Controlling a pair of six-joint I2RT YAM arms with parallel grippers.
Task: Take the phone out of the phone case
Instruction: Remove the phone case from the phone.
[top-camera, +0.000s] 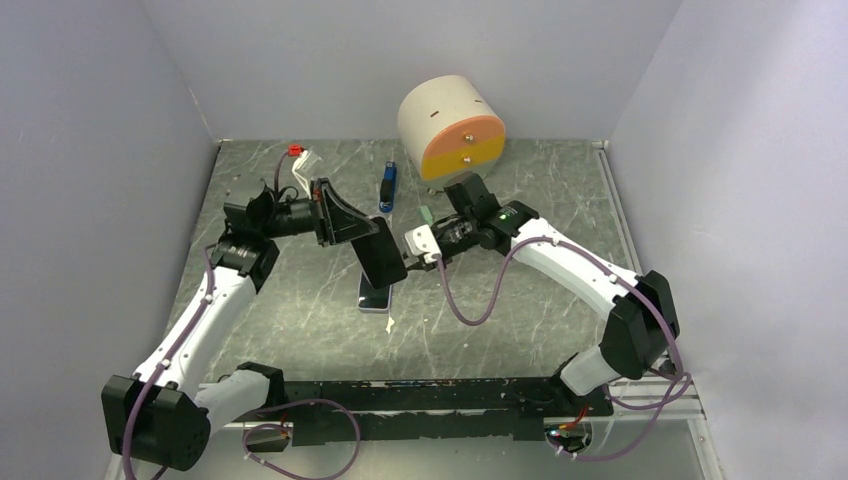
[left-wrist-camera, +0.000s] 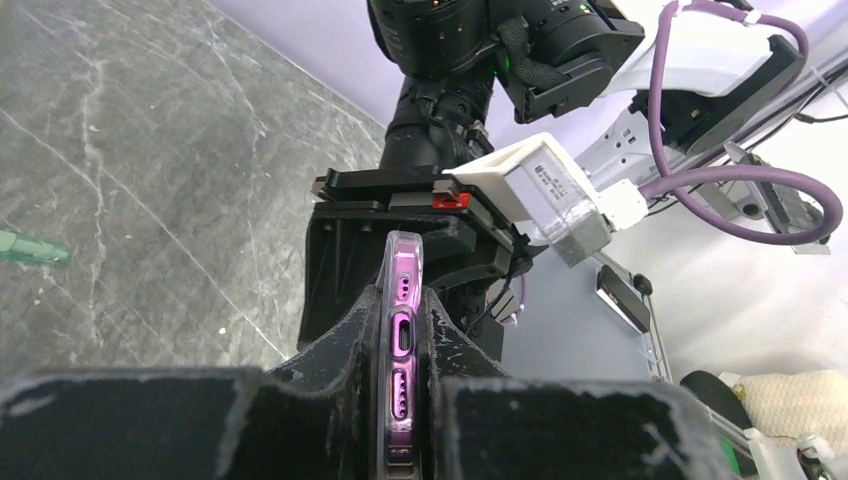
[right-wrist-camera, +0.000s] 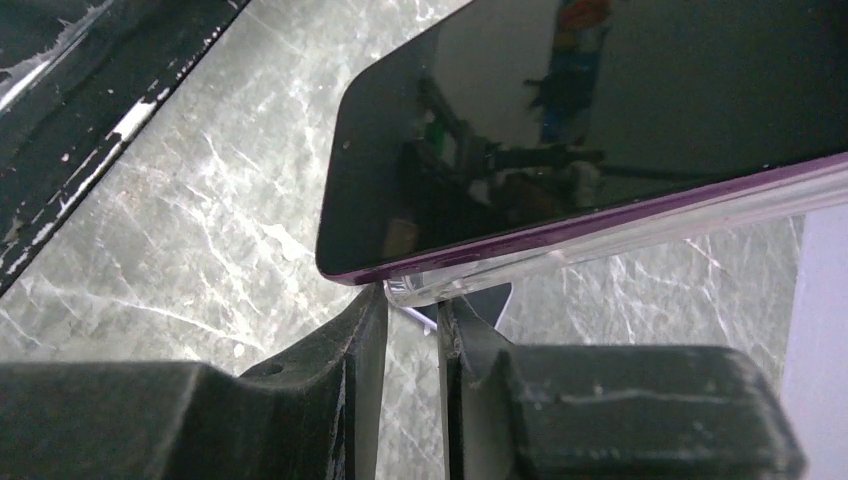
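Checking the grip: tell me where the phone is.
Near the top view's centre: the phone sits clamped in the left gripper, the right gripper pinching its case edge.

Marbled table (top-camera: 300, 310), lilac walls (top-camera: 100, 120)

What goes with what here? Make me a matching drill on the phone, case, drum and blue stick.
Things:
1. phone
2. case
3. drum
4. blue stick

States:
A. cream, with an orange face
B. clear, corner at the right claw tips
C. lying on the table, far side
D. black screen, clamped in the left claw

Pairs: 1-D, 2-B, 3-A, 4-C
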